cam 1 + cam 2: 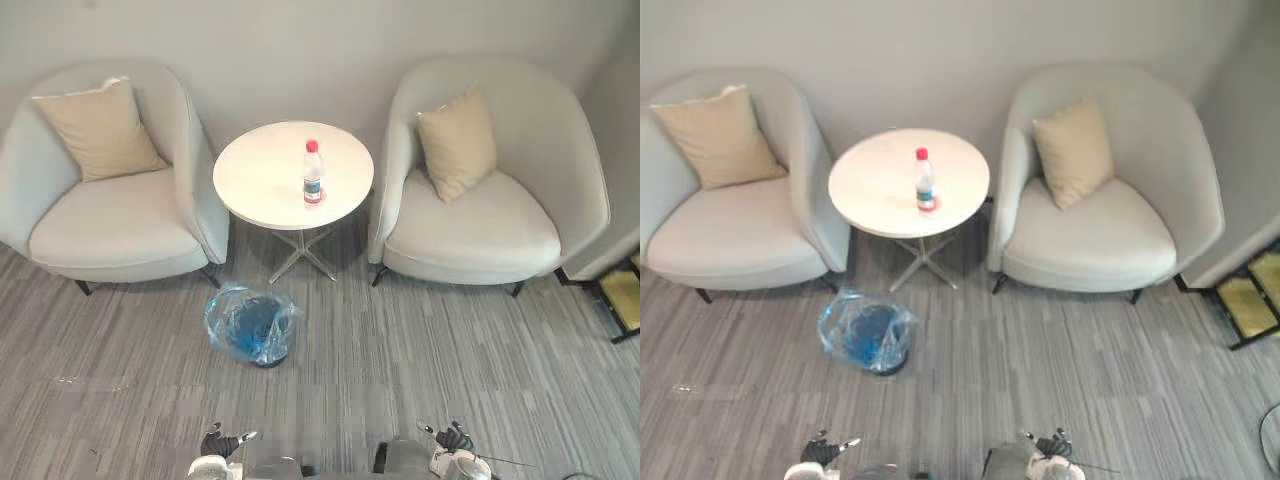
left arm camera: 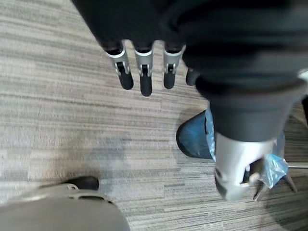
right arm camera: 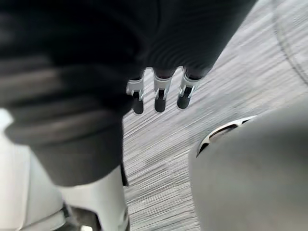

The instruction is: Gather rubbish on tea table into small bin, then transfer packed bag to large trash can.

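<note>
- Left eye view: water bottle [image 1: 313, 173] upright on the round table [image 1: 255, 185], 4 o'clock of its centre; armchair [image 1: 110, 225] at 9, second armchair [image 1: 480, 235] at 3; blue-bagged small bin [image 1: 250, 325] on the carpet [image 1: 420, 340] at 6.
- Left wrist view: left robot hand [image 2: 144, 77] spread straight, empty, near the small bin.
- Right wrist view: right robot hand [image 3: 160, 98] straight-fingered, empty.

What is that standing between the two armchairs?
A round white tea table, seen in both eye views, with a red-capped plastic bottle upright on it, stands between the left armchair and the right armchair.
</note>
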